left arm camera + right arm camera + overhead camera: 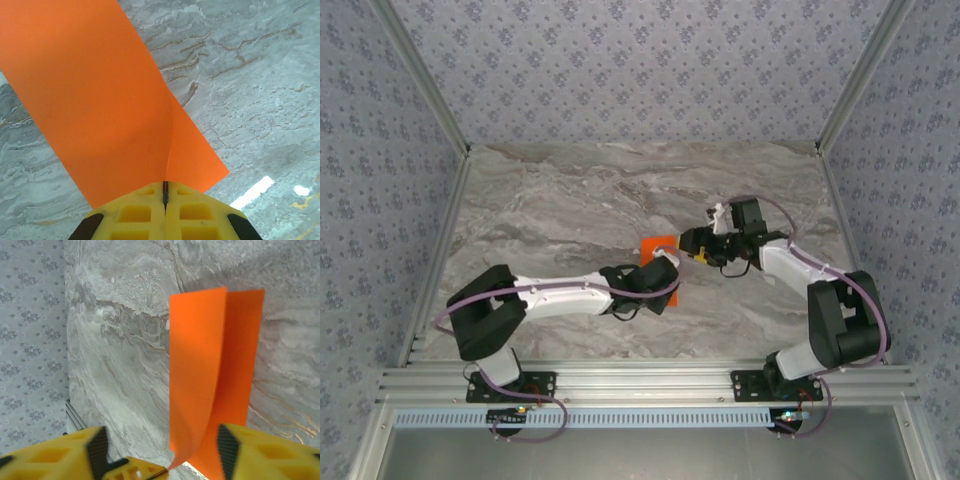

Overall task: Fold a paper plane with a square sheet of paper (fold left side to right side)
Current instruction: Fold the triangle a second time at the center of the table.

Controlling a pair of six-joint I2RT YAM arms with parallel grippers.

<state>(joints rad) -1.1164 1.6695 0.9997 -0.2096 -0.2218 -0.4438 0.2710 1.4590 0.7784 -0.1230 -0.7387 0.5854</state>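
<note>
Item: square sheet of paper (657, 246). Thin, plain, bright orange. It is located near the middle of the desk (560, 200), between the two claws, and is lifted off the surface at the gripped edge. In the left wrist view the sheet (100, 100) is seen as a broad band rising away from the claw. The upper layer's free edge runs up from the pinch point and a smaller flap is exposed on the right. In the right wrist view the sheet (200, 365) is seen folded over into two layers, the nearer one on the left and the farther one on the right. The layers are joined along the left side by a rounded bend, not a pressed crease, and their top edges are offset sideways.

Item: left claw (665, 265). It is closed on the sheet. The yellow fingers (135, 212) are pressed together and the paper's edge is pinched in the seam between them.

Item: right claw (700, 248). It is held open, just beside the sheet's right edge. The yellow fingers (75, 452) are set well apart and the folded paper lies beyond their tips.

Item: desk. Grey marbled top, bounded by patterned walls (620, 60), with the arm bases bolted to a metal rail (640, 385) at the near edge.
</note>
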